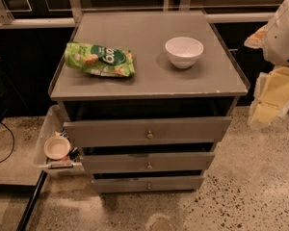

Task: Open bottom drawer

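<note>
- The robot's gripper (272, 100), pale yellow under a white arm housing, hangs at the right edge of the view, beside the cabinet's right side and touching nothing. It is wide open.
- The bottom drawer (148, 183) sits well apart from the gripper, lower and further left, just above the speckled floor.
- Risk: three similar grey fronts are stacked closely. Coming in too high, you would likely catch the middle drawer (148, 161) instead.
- Risk: the small round metal knob (149, 186) offers little to hold, so an off-centre approach could slip off it.
- Risk: a sharp pull might shake the white ceramic bowl (184, 52) and the green crinkled snack bag (99, 60) on the tabletop (149, 83), up and left of the gripper.
- The bottom drawer looks like the slimmest, narrowest grey wooden front, its knob at centre. A dark gap shows above it, and it appears barely out, if at all.
</note>
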